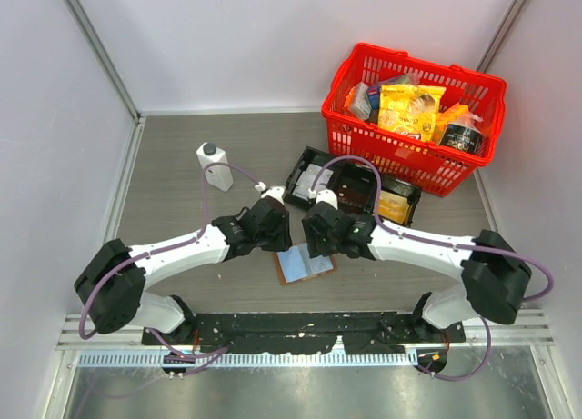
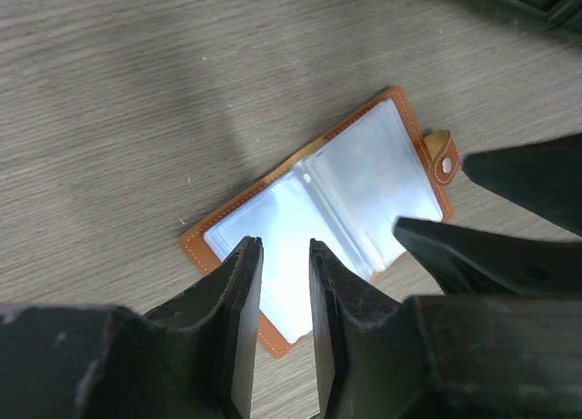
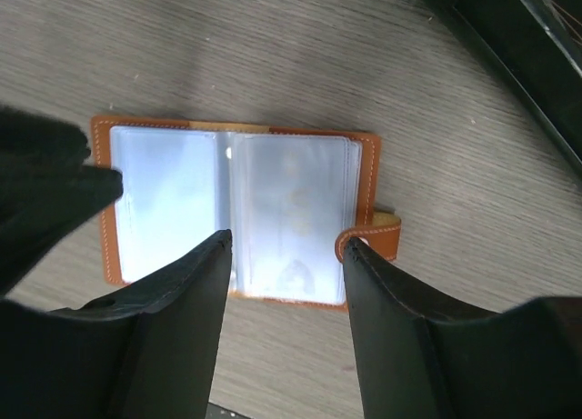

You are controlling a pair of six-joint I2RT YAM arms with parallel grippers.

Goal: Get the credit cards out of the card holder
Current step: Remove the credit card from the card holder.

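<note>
pinning the open card holder (image 1: pixel 305 264) for card removal
on the grey wood-grain table (image 1: pixel 182 164), between both arms, the flat brown stitched holder is laid open. the right gripper (image 3: pixel 286 242) is poised above it, fingers about half open; the left gripper (image 2: pixel 282 246) is set to a narrow gap, pinching nothing. one cover should be pressed flat while the glossy pale pockets (image 3: pixel 291 192) are worked; the credit cards inside are not clearly seen. the small snap tab (image 2: pixel 444 160) should be avoided.
</note>
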